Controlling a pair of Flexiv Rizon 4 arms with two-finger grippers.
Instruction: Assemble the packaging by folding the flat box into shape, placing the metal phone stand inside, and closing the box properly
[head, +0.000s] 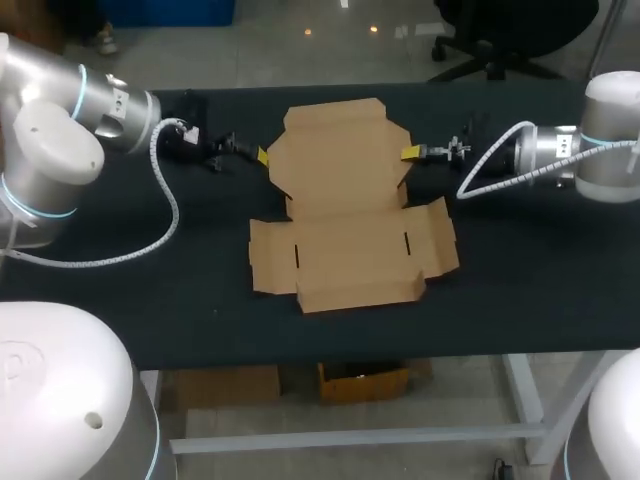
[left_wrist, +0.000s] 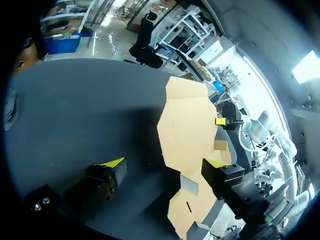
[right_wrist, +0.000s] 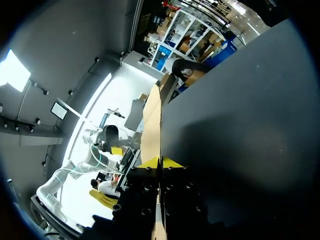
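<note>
Raise both side edges of the flat cardboard box together. The right gripper is pinched onto its thin right edge, while the left gripper stands wide apart just beside the opposite edge and should probably close first. The box lies unfolded mid-table and contains nothing (the metal phone stand appears in no view).

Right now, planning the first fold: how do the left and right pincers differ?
The left pincer is wide open, holding nothing; the right pincer is shut on the edge of the flat box. The left sits at the box's left side, the right at its right side. Both lie low, pointing toward the box.
</note>
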